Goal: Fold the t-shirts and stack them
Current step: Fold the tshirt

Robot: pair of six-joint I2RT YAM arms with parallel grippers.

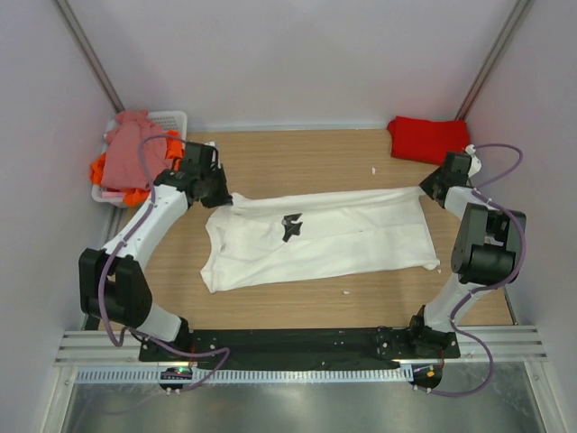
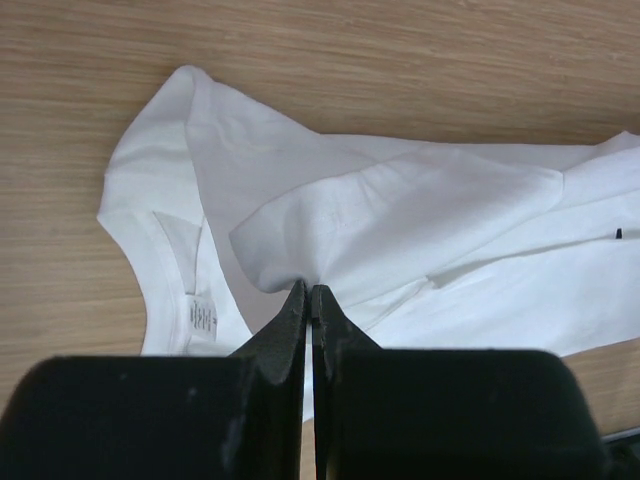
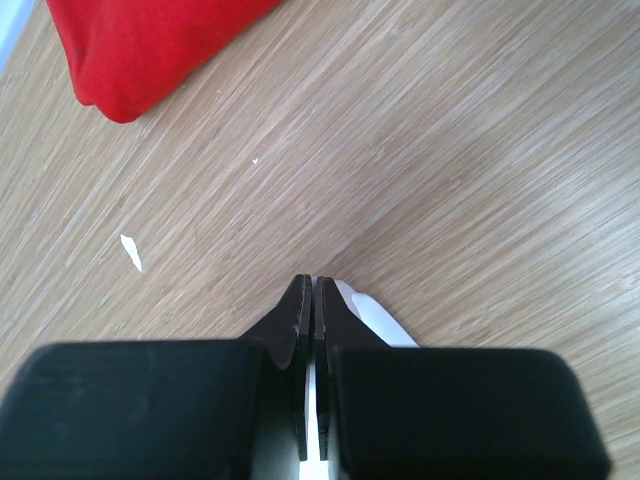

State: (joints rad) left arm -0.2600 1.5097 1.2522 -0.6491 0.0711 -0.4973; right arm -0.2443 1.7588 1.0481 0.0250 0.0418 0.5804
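Observation:
The large white t-shirt [image 1: 315,239] with a small black chest print [image 1: 290,226] lies spread across the middle of the table. My left gripper [image 1: 224,198] is shut on its far left corner; in the left wrist view [image 2: 311,290] it pinches a fold of white cloth [image 2: 400,215]. My right gripper [image 1: 424,191] is shut on the shirt's far right corner; in the right wrist view [image 3: 313,285] white cloth [image 3: 375,315] shows between and beside the fingers. A folded bright red t-shirt [image 1: 428,138] lies at the back right and shows in the right wrist view [image 3: 150,45].
A white slotted basket [image 1: 176,120] at the back left holds a dusty pink shirt [image 1: 126,149] and an orange one [image 1: 101,170]. Small white scraps [image 3: 131,252] lie on the wood. Walls close in the table on both sides and the back.

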